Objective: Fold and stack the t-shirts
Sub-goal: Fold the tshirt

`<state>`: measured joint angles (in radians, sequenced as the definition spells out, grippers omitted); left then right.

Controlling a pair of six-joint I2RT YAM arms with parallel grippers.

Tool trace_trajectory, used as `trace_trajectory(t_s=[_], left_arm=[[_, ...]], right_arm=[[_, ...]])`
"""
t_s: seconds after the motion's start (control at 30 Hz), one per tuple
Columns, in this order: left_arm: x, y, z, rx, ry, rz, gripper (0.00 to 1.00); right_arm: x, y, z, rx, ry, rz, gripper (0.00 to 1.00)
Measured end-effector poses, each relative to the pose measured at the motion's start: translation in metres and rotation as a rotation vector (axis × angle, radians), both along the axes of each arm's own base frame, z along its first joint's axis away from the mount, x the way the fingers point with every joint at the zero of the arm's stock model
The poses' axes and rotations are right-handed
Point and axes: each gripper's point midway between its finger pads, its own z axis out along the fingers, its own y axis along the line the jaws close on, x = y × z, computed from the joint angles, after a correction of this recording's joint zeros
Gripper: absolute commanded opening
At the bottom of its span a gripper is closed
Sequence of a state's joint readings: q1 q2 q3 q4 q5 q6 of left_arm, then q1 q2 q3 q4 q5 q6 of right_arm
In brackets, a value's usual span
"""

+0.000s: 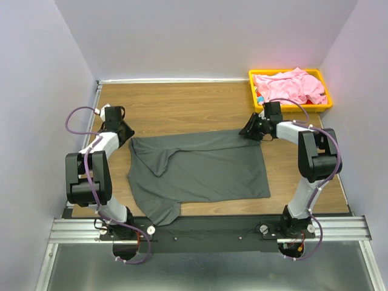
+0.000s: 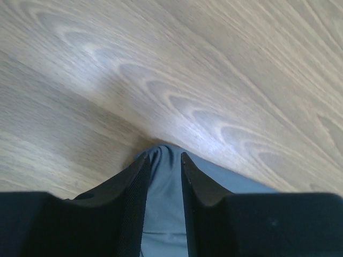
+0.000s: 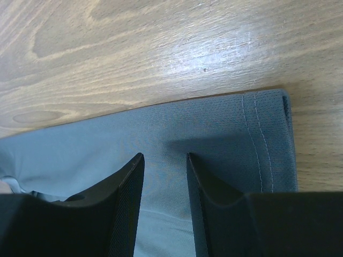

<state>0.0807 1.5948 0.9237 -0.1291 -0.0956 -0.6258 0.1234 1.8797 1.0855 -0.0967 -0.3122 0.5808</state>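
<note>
The left gripper (image 2: 164,158) has its fingers a little apart with grey cloth bunched up between them. Whether they are pinching that cloth or only straddling it cannot be told. The right gripper (image 3: 164,158) stands part open over a stitched hem corner. The cloth there lies flat under and between the fingers, and no grip shows.

Both grippers sit at the far edge of the grey shirt (image 1: 206,167), the left at its far left corner and the right at its far right corner. The shirt lies spread on the table (image 1: 182,103), with a fold near its left side and a flap hanging toward the near edge. The pink shirt (image 1: 288,85) sits crumpled in the tray (image 1: 291,108) at the far right, well apart from the grey one.

The grey shirt looks thin, light and limp. It will likely sag and drag between two held points and hold no shape of its own, and it could slide on the smooth wood. The best hold is probably a pinch at each far corner, on the doubled hem where the cloth is thickest, with both arms lifting evenly. A shallow bite may let the thin cloth slip free.
</note>
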Motion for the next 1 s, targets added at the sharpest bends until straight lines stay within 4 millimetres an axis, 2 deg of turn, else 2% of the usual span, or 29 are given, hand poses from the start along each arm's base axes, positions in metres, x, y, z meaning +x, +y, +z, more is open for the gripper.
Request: trace_trajectory(t_s=[0.17,0.47,0.6,0.7,0.73,0.77,1.0], left_arm=[[0.003,0.006,-0.007,-0.009,0.004,0.023,0.37],[0.002,0.003,-0.024,-0.028,0.044,0.01,0.35],[0.0,0.002,-0.031,-0.029,0.064,0.009,0.28],[0.0,0.002,-0.032,-0.031,0.067,0.012,0.14],[0.0,0.003,-0.032,-0.028,0.066,0.011,0.05],[0.0,0.003,-0.032,-0.027,0.066,0.011,0.01],[-0.002,0.012,-0.033,-0.027,0.073,0.036,0.0]], right_arm=[[0.0,0.0,0.0,-0.003,-0.002,0.004,0.45],[0.0,0.0,0.0,-0.003,-0.003,0.003,0.45],[0.0,0.0,0.0,-0.004,-0.003,0.003,0.45],[0.001,-0.001,0.0,-0.008,-0.004,-0.001,0.45],[0.001,-0.001,0.0,-0.009,-0.004,-0.001,0.45],[0.001,-0.002,0.0,-0.01,-0.005,-0.002,0.45],[0.002,-0.002,-0.001,-0.012,-0.011,-0.004,0.45]])
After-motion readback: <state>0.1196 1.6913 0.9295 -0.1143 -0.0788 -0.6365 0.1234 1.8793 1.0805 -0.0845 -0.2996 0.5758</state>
